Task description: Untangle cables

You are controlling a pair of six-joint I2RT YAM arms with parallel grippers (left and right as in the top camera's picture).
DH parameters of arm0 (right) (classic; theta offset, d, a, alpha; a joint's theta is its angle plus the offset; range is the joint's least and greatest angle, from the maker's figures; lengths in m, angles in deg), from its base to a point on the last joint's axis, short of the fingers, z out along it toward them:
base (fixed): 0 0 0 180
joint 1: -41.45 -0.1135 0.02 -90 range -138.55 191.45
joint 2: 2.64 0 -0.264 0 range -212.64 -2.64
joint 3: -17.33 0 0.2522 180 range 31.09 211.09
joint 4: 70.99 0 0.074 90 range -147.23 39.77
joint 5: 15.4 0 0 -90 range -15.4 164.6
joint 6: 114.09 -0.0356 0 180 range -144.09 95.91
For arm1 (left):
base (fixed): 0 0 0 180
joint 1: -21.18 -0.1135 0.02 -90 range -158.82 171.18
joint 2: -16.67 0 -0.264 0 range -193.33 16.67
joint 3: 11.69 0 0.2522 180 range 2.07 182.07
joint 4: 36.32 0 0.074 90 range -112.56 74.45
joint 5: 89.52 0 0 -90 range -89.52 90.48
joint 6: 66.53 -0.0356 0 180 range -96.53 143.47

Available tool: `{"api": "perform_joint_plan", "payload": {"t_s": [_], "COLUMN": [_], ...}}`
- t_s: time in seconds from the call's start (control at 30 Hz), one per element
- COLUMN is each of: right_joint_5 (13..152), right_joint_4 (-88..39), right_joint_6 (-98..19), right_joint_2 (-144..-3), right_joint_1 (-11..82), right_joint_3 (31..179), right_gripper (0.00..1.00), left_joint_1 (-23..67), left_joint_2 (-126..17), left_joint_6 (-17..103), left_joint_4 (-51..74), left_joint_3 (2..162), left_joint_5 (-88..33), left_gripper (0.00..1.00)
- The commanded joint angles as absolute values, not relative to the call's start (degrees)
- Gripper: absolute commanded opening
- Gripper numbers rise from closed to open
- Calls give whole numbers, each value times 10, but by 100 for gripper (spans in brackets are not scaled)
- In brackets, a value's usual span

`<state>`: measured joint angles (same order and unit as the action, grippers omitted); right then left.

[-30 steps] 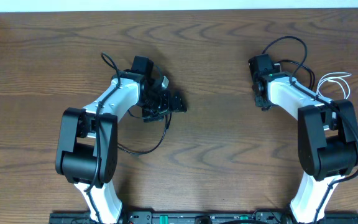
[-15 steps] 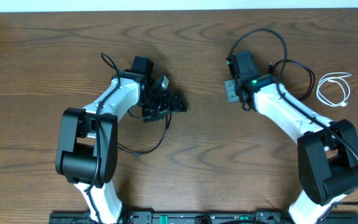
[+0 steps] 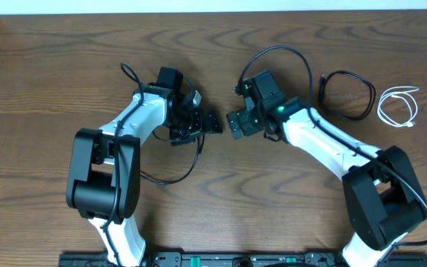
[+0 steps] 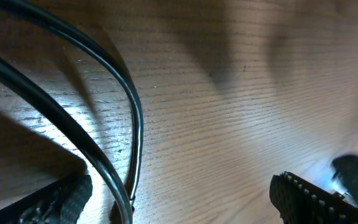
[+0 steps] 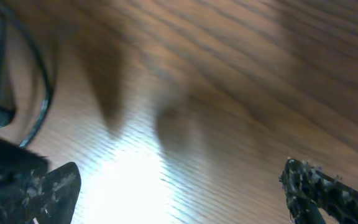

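The black cable (image 3: 347, 93) lies in a loose coil on the table at the right rear, and the white cable (image 3: 398, 105) is coiled just to its right, apart from it. My right gripper (image 3: 237, 124) (image 5: 182, 193) is well left of both, near the table's middle, open with only bare wood between its fingers. My left gripper (image 3: 196, 123) (image 4: 188, 202) faces it from the left. It is also open and holds nothing.
Another black cable lies looped on the table under the left gripper. The right arm's own wire (image 3: 284, 53) arches above its wrist. The two grippers sit close together at the middle of the wooden table (image 3: 221, 193).
The right gripper has opened and swung left from beside the white cable to the table's middle. The black cable now lies uncovered next to the white one. The left arm has not moved.
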<state>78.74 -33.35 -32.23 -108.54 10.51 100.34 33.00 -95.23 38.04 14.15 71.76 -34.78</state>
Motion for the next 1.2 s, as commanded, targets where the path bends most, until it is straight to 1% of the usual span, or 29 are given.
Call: {"api": "perform_joint_plan", "payload": {"t_s": [0.0, 0.4, 1.17], "right_joint_5": [797, 795, 795], "right_joint_4": [-337, -366, -369], "right_joint_6": [-322, -321, -322], "right_joint_2": [-1083, -1083, -1083], "right_joint_1": [95, 94, 94], "right_joint_3": [1004, 1004, 1004], "right_gripper": [99, 99, 99], "left_joint_1": [326, 326, 326], "left_joint_2": [-984, -984, -984], "left_joint_6": [372, 372, 372], "left_joint_4": [147, 147, 158], "left_joint_3": [699, 699, 699], "left_joint_5": [-284, -284, -284], "left_gripper": [98, 98, 98]}}
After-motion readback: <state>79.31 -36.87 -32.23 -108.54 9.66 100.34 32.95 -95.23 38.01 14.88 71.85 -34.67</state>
